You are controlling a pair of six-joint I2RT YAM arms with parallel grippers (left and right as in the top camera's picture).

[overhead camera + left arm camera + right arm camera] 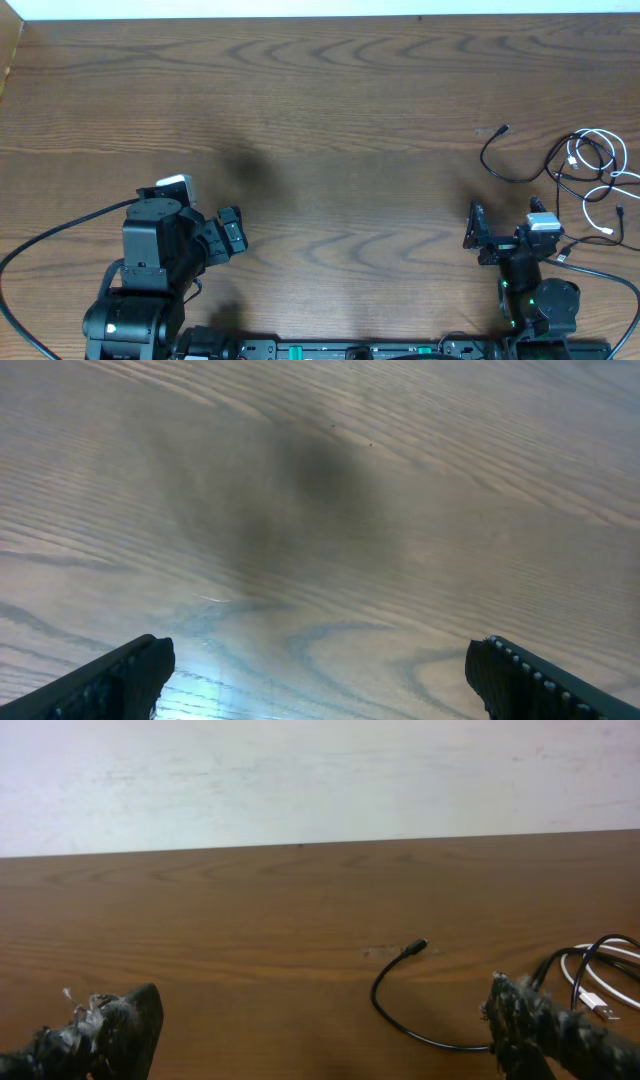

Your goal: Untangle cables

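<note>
Both grippers fully spread and empty; cables lie by the right gripper.
Left gripper [316, 660] is well left of the right gripper [322, 1000], over bare table [330, 100], nothing in it. Right gripper is just as wide, also empty. Cables [585, 155], black and white, lie tangled just beyond it and to its right. One black cord [376, 1000] loops out straight ahead of it.

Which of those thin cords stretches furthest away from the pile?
The black cord, whose plug tip points toward the far edge of the table; the white cords lie looped at the right edge.
</note>
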